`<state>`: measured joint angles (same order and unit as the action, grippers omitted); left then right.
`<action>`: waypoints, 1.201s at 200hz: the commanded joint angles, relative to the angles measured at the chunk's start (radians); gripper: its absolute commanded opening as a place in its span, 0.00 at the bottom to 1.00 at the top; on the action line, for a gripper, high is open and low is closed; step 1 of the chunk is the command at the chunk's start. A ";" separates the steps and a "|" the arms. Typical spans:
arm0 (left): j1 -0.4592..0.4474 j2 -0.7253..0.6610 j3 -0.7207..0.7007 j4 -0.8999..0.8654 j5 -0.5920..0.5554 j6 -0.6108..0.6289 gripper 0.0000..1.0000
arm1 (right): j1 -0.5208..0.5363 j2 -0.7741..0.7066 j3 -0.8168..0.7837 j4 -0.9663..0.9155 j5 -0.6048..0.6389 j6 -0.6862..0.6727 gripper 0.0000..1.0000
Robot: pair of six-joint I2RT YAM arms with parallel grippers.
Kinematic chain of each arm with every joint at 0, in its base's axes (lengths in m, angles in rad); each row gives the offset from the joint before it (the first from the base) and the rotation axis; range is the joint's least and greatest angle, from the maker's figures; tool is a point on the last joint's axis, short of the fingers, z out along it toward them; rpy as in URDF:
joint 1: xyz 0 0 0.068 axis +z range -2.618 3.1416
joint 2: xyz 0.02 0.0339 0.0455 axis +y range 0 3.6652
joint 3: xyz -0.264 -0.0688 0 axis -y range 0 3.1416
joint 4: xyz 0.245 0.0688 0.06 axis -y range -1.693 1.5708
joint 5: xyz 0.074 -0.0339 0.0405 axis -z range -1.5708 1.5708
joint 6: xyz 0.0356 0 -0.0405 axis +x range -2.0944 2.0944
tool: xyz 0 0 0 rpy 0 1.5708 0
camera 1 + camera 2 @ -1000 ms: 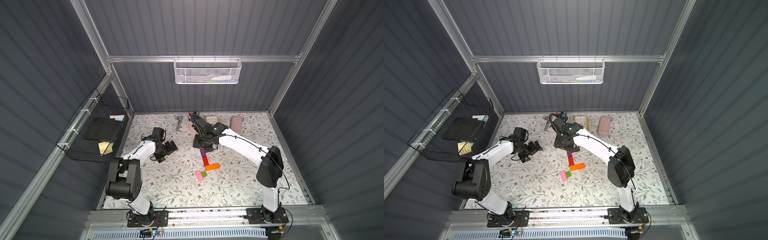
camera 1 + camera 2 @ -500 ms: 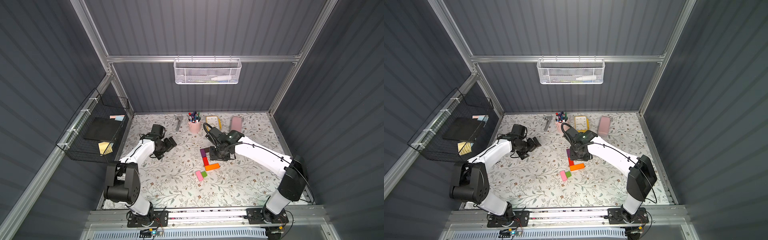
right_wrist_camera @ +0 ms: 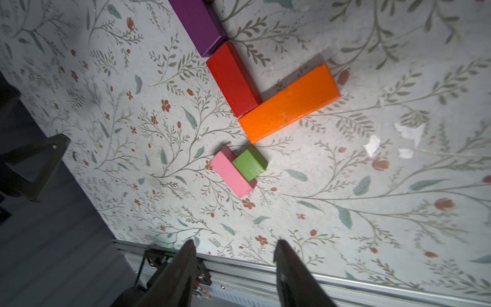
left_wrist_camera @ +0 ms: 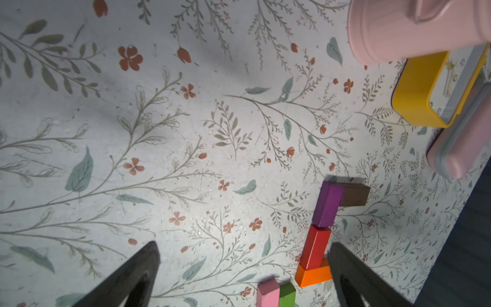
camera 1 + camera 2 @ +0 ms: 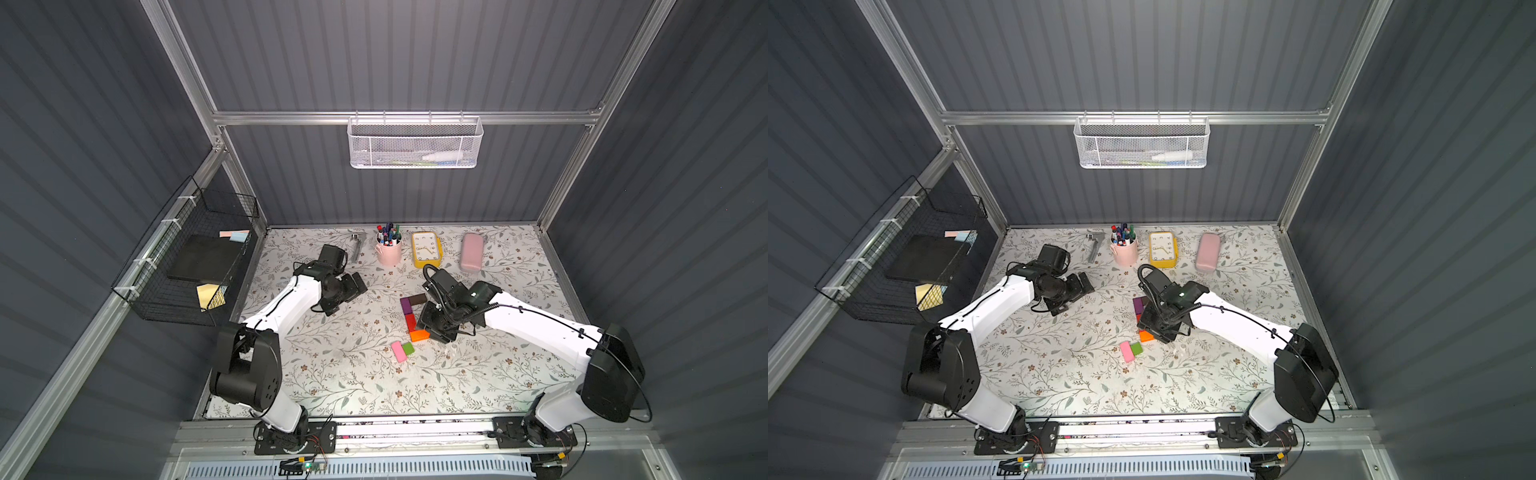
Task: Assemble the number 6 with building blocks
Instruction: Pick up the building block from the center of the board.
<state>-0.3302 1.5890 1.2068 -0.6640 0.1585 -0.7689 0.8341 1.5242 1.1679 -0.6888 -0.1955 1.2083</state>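
In both top views, the unfinished number 6 [image 5: 411,318] lies mid-table on the floral table [image 5: 332,374]. The dark brown bar [image 5: 419,299] caps a spine of purple block [image 5: 406,305] and red block [image 5: 410,322], and the orange bar [image 5: 419,335] forms the foot. The right gripper [image 5: 438,330] hangs over the orange bar's far end and hides part of it. The pink block [image 5: 398,351] and green cube [image 5: 408,348] lie touching each other, just clear of the figure on the robot's side. They are probably the pieces that will close the loop. The left gripper [image 5: 355,286] is still well apart, but on the move.

The left wrist view shows that claw released, its fingers spread wide with nothing between them. It points at the four joined blocks, which lie edge to edge. The pink cup [image 4: 398,32], yellow clock [image 4: 417,93] and pale pink case [image 4: 462,148] lie beyond.

The right wrist view shows the right claw also released and empty, its fingers parted. The pink and green pair lies ahead of it, just beside the orange bar, so that pair looks like the next pick.
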 commanded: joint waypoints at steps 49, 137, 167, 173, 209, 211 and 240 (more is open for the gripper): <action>-0.084 -0.316 -0.231 0.100 0.320 -0.076 0.99 | -0.056 0.173 0.006 0.086 -0.211 0.207 0.49; -0.084 -0.349 -0.441 0.249 0.507 -0.161 0.99 | -0.050 0.281 0.095 0.037 -0.221 0.292 0.49; -0.084 -0.356 -0.450 0.251 0.500 -0.158 0.99 | -0.038 0.310 0.134 -0.072 -0.163 0.285 0.49; -0.084 -0.353 -0.456 0.254 0.502 -0.158 0.99 | -0.034 0.310 0.131 -0.075 -0.159 0.294 0.49; -0.084 -0.341 -0.514 0.330 0.528 -0.181 0.99 | -0.013 0.315 0.116 -0.071 -0.132 0.318 0.49; -0.083 -0.341 -0.518 0.334 0.529 -0.181 0.99 | -0.012 0.316 0.114 -0.070 -0.131 0.319 0.49; -0.082 -0.353 -0.551 0.364 0.538 -0.181 0.99 | 0.008 0.323 0.099 -0.054 -0.110 0.346 0.49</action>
<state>-0.4183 1.2411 0.6807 -0.3405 0.6735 -0.9398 0.8261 1.8252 1.2816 -0.7136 -0.3485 1.4769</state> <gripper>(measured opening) 0.994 0.490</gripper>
